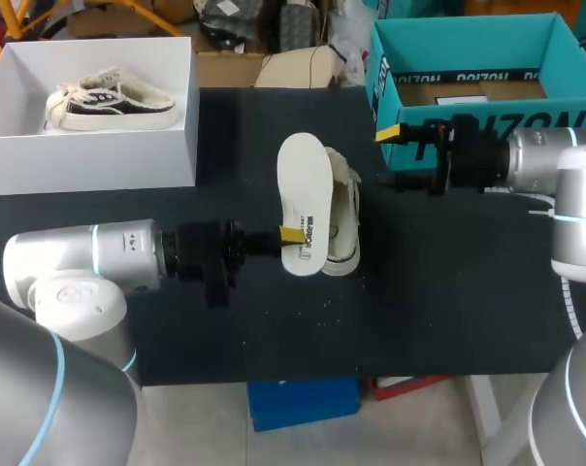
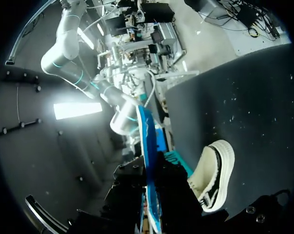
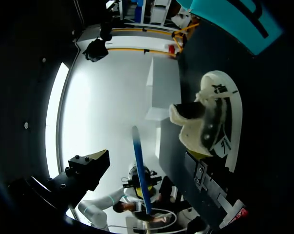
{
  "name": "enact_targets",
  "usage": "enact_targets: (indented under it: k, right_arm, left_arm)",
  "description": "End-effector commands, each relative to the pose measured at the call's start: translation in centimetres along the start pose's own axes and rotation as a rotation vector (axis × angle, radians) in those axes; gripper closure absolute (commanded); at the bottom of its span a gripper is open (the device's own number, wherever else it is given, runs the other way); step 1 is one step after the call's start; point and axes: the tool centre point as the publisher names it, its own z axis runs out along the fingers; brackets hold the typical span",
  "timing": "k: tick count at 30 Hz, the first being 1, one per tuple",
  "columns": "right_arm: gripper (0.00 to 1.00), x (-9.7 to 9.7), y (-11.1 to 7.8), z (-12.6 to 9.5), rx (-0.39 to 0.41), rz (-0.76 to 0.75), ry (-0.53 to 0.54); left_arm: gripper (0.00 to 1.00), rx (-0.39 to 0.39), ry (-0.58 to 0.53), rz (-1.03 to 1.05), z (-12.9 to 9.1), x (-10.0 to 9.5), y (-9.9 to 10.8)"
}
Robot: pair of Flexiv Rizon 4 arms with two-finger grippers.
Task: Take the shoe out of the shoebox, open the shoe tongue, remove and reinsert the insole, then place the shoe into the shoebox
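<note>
Two things are sitting out of the boxes at the middle of the black table (image 1: 429, 301): a long white foam insole (image 1: 305, 194) with a blue underside, and a cream canvas sneaker (image 1: 347, 218) with a black side stripe. We are pinching the insole at one narrow end with our left gripper (image 1: 291, 236), one yellow tip pressing on its white face. We are holding it above the table with the white face turned upward. In the left wrist view the insole (image 2: 146, 141) is showing edge-on as a thin blue strip between the dark fingers. The sneaker (image 2: 214, 175) is lying on the black surface just beside and partly under the insole.

Our right gripper (image 1: 390, 133) is hanging near the front corner of the open teal cardboard shoebox (image 1: 468, 44), well apart from the sneaker. Its fingers are standing spread in the right wrist view, with nothing caught between them, and the sneaker (image 3: 210, 122) is lying out ahead of them.

At the far left corner an open white cardboard box (image 1: 89, 160) is holding a second sneaker (image 1: 113, 105) in cream and black.
</note>
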Motion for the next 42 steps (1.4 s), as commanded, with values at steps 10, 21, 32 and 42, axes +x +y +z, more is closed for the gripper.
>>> enact_targets:
  k: [10,21,32,42]
  right_arm:
    - [0.00,0.0,0.0,0.1,-0.002,0.000,-0.001]
    - [0.00,0.0,0.0,0.1,-0.002,0.000,-0.001]
    - [0.00,0.0,-0.1,0.3,0.024,-0.020,0.016]
    - [0.00,-0.1,-0.6,3.7,0.240,-0.141,0.062]
  left_arm:
    - [1.00,-0.049,-0.003,-0.006,1.5,2.3,1.0]
    - [1.00,-0.012,0.052,-0.024,2.2,2.6,2.6]
    - [1.00,-0.011,0.052,-0.028,2.8,2.7,3.4]
    - [1.00,-0.011,0.052,-0.028,2.8,2.7,3.4]
